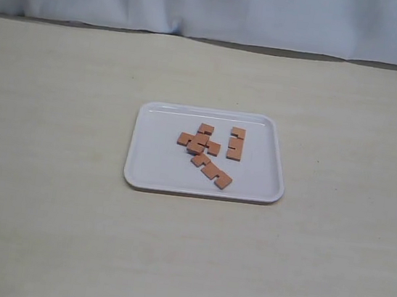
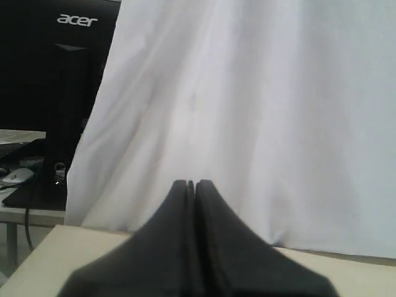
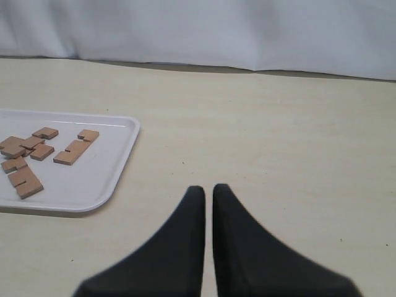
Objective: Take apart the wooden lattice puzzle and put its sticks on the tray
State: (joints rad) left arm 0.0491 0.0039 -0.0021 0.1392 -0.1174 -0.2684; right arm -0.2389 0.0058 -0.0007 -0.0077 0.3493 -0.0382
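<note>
**Sticks on tray, grippers empty**

My left gripper (image 2: 190,185) and right gripper (image 3: 208,189) are pressed closed on nothing. Four reddish-brown notched wooden sticks (image 1: 211,170) lie inside the large white rectangular tray (image 1: 156,165), two of them overlapping crosswise.

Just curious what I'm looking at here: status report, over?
Left pincer shut, empty; right pincer shut, empty. Reddish-brown notched wooden sticks all on white rectangular tray, two overlapping. Nothing in the way.
</note>
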